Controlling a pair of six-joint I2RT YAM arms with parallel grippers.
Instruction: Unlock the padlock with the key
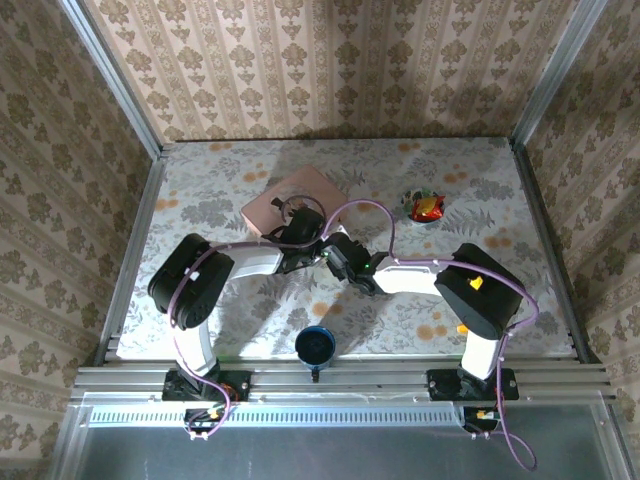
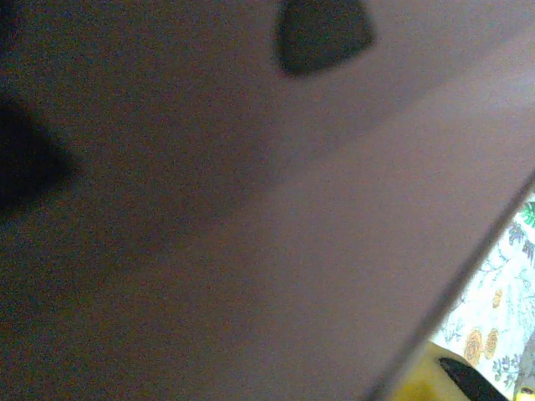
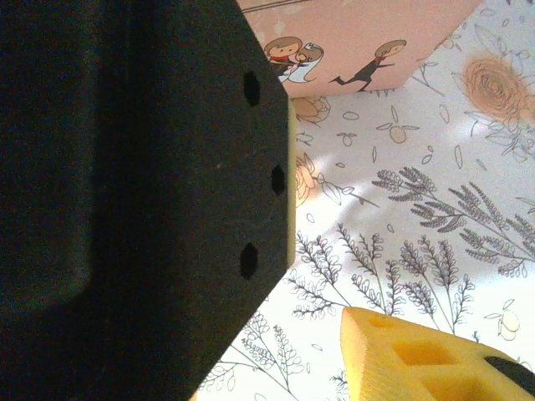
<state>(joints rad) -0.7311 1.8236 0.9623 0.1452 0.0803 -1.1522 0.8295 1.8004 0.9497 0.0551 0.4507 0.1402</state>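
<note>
locate left gripper point(image 1: 303, 228) and right gripper point(image 1: 330, 248) nose to nose at frame centre against the pink box point(image 1: 285, 200), presumably bracing padlock against key; treat padlock position and any held item as impossible to tell, hidden between them.
</note>
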